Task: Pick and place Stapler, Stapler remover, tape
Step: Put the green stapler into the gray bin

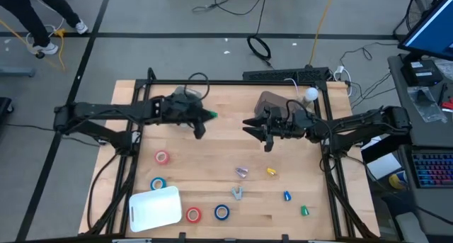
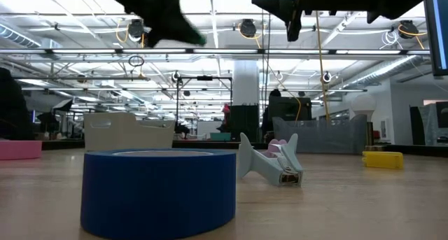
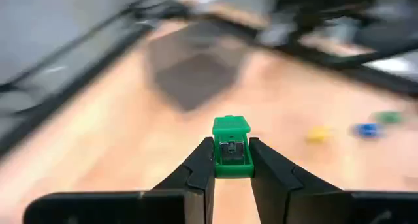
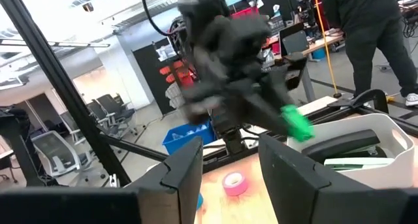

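High view puts the left gripper (image 1: 207, 116) above the middle of the table (image 1: 212, 165), toward 11 o'clock, closed on a small green stapler (image 3: 232, 145) that shows there only as a green tip. Left wrist view shows it clearly, pinched between both fingers (image 3: 199, 168), while everything behind it is smeared. The right gripper (image 1: 263, 134) hangs near 1 o'clock beside a grey bin (image 1: 272, 101) that its arm partly hides; its two fingers (image 4: 186, 168) stand apart with nothing between them.

Toward 7 o'clock lie a pink tape roll (image 1: 162, 156), a blue one (image 1: 157, 183), a red one (image 1: 193, 215) and another blue one (image 1: 221, 212), around a white bin (image 1: 154, 209). A pale staple remover (image 1: 237, 193) lies near 6 o'clock. Small yellow (image 1: 270, 172), blue (image 1: 287, 196) and green (image 1: 304, 210) pieces toward 5 o'clock are too small to identify. Low view cuts both arms off at its top edge
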